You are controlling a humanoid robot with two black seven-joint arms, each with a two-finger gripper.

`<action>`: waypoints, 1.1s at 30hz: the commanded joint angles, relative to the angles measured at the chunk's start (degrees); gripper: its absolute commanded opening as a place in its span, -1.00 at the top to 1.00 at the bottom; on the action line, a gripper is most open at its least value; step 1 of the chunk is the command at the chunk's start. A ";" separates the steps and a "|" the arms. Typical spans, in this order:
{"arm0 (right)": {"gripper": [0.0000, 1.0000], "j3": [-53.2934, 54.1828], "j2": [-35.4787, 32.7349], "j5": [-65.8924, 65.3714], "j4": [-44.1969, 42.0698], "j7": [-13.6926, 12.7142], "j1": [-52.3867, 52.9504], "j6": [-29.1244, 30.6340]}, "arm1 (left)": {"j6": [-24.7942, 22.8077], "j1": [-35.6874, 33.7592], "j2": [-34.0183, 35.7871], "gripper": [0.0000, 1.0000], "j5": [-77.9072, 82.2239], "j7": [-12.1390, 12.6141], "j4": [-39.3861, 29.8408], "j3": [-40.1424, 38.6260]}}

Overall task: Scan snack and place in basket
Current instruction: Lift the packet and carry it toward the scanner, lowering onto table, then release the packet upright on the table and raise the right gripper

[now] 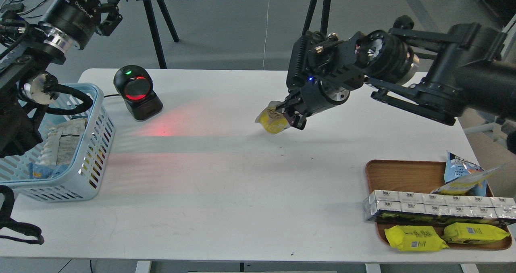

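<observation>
A white table (225,192) fills the view, with grey floor and the black legs of a second table (161,27) behind it. One scanner (137,92) stands near the far left corner, its window glowing red and a green light on top; a red patch falls on the table just in front of it. One light blue basket (94,144) sits at the left edge, holding a few packets whose number I cannot tell. One wooden tray (403,172) sits at the near right corner, its near edge close to the table's rim. On the tray lie two bright yellow packs (415,238), one blue bag with a silver-and-yellow one over it, and a double row of silver cartons (435,206) that overhangs the tray's left side.

The right fingers (292,113) are closed on one snack (272,121), held tilted above the table's far middle, well apart from the scanner and the basket. The wide middle of the table, from basket to tray, lies bare.

The left gripper (111,15) hangs raised above the far left corner, beyond the scanner; I cannot tell whether its fingers are apart or together. The left arm's lower links and a cable cross over the basket's far rim.
</observation>
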 commanded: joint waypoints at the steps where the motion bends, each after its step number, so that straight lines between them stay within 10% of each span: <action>1: 1.00 -0.23 8.39 0.01 -4.37 0.00 0.09 0.00 | -0.01 -0.44 0.03 -1.00 -0.08 -0.01 -0.01 0.18; 20: 0.97 -2.69 12.19 0.01 -7.54 0.00 -0.08 0.00 | -0.01 -0.26 0.20 -1.00 -0.16 -0.01 -0.01 -0.08; 23: 0.00 -2.69 12.19 0.01 -7.19 0.00 -0.17 0.00 | -0.01 -0.09 0.12 -1.00 0.10 -0.01 -0.01 0.00; 27: -0.79 -2.69 12.19 1.77 -7.10 0.00 0.09 0.00 | -0.01 0.00 -0.06 -1.00 0.36 -0.01 -0.01 0.18; 33: -0.94 -1.55 12.19 7.92 -11.92 0.00 -0.08 0.00 | -0.01 -0.88 -0.06 -1.00 0.71 -0.01 -0.01 0.53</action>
